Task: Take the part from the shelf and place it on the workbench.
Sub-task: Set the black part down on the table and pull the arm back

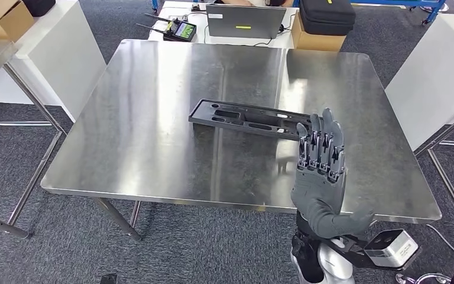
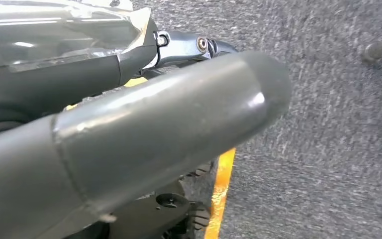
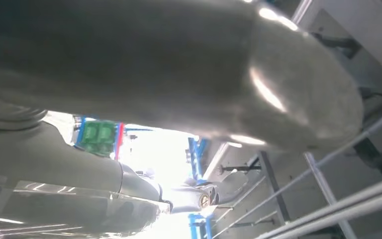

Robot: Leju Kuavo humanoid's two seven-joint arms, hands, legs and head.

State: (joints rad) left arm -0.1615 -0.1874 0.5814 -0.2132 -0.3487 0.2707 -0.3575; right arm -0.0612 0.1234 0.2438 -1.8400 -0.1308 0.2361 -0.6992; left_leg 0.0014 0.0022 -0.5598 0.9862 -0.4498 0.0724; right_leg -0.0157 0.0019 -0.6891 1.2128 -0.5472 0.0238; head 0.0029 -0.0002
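Black part (image 1: pixel 249 118), one, flat on steel workbench (image 1: pixel 153 130); right robot hand (image 1: pixel 322 171) empty.

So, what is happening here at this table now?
A humanoid robot stands at a steel workbench. A long black part lies flat near the middle of the bench, and nothing holds it. The robot's right hand is raised over the near edge, fingers straight and together, palm empty, close to the part's right end but apart from it. The left hand hangs low over the grey carpet beside a yellow floor line. The placing looks done.
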